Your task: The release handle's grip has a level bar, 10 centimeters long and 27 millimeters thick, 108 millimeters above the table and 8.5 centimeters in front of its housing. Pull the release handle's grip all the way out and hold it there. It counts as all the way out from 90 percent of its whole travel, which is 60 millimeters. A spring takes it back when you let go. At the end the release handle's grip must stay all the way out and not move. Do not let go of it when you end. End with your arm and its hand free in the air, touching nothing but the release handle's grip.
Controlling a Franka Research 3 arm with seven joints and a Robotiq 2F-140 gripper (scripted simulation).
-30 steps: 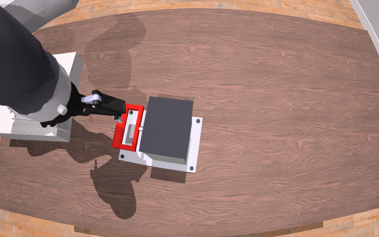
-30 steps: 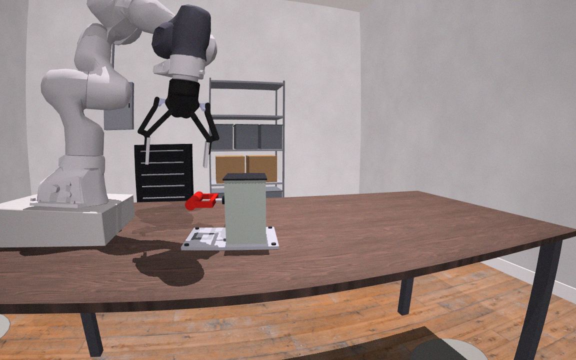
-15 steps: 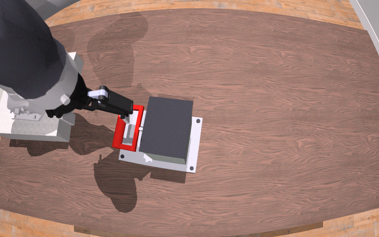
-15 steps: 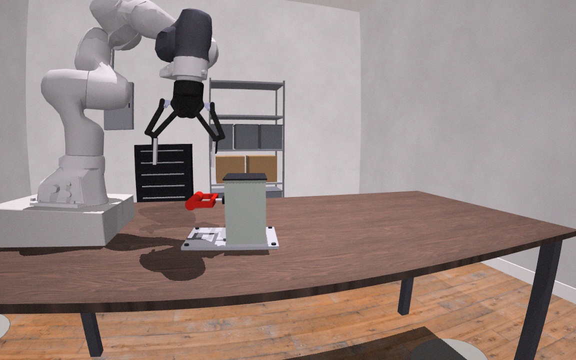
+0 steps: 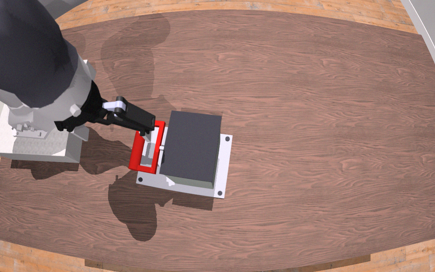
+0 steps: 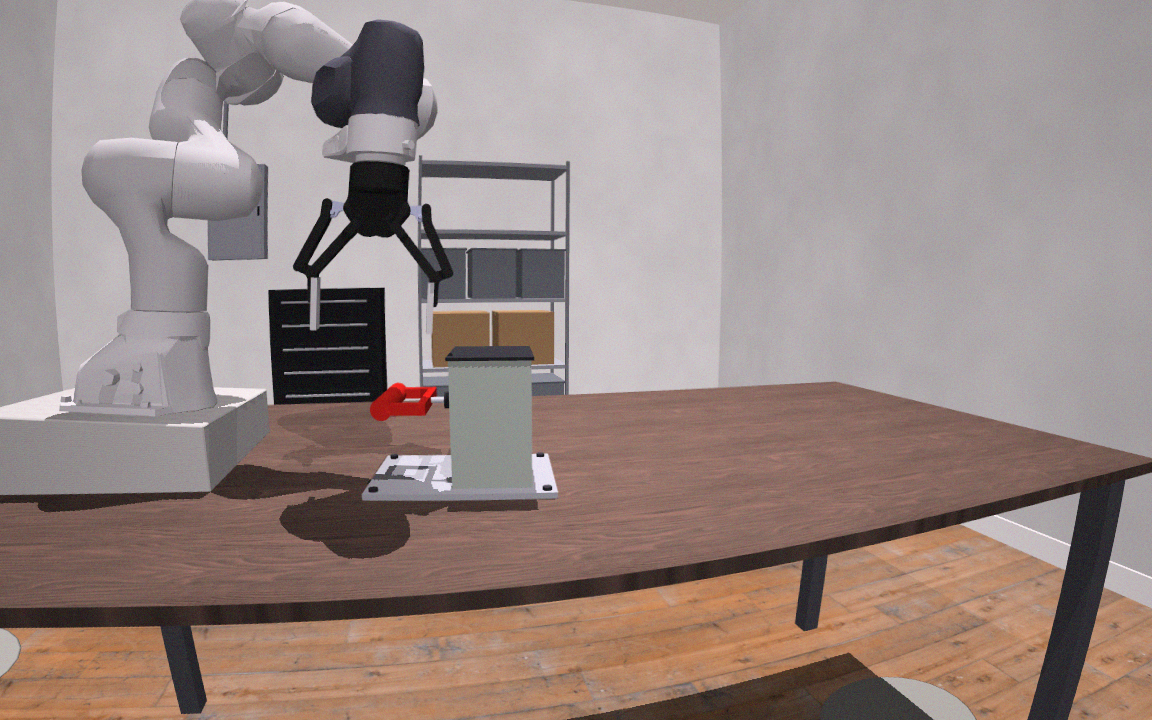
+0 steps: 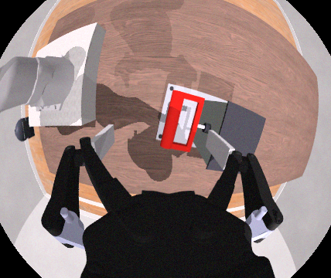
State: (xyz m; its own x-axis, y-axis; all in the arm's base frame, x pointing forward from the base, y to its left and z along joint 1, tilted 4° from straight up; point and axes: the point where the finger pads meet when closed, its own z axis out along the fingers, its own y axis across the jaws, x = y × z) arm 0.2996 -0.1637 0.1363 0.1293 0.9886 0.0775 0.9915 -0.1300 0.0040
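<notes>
The red release handle grip is a rectangular loop sticking out level from the grey housing, which stands on a white base plate. In the side view the grip sits close to the housing. My gripper hangs wide open and empty, well above the grip and pointing down. In the wrist view the grip lies far below, nearer the right finger of my gripper. From above, one finger overlaps the grip's far end.
The robot's white pedestal stands on the table left of the housing. A shelf with boxes and a black cabinet stand behind the table, off it.
</notes>
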